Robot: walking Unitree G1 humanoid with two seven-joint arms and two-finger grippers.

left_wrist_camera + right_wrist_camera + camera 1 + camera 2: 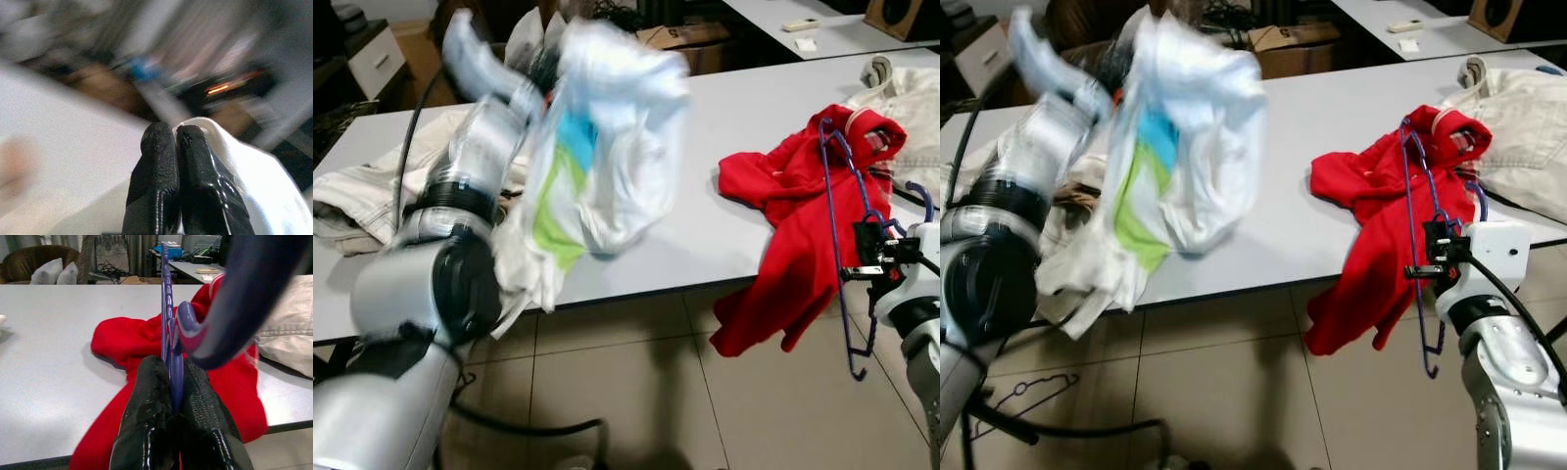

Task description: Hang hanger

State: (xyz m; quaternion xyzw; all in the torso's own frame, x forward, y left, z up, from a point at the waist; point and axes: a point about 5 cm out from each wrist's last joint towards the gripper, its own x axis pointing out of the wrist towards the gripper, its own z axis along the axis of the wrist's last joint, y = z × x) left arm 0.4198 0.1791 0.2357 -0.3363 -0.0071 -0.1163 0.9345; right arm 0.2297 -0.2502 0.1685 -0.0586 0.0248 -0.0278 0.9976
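Note:
A blue wire hanger point(842, 235) stands upright at the table's front right edge, in front of a red garment point(803, 215) that drapes off the edge. My right gripper point(171, 382) is shut on the hanger point(168, 333) near its hook. My left gripper point(168, 142) is shut on a white garment point(597, 147) with blue and green patches, lifted above the left part of the white table point(724, 117); the cloth is blurred by motion.
Cream clothes point(352, 196) lie at the table's left end and a beige garment point(911, 108) at the right end. Boxes and a second table point(822, 29) stand behind. Tiled floor point(636, 382) lies below, with a black cable across it.

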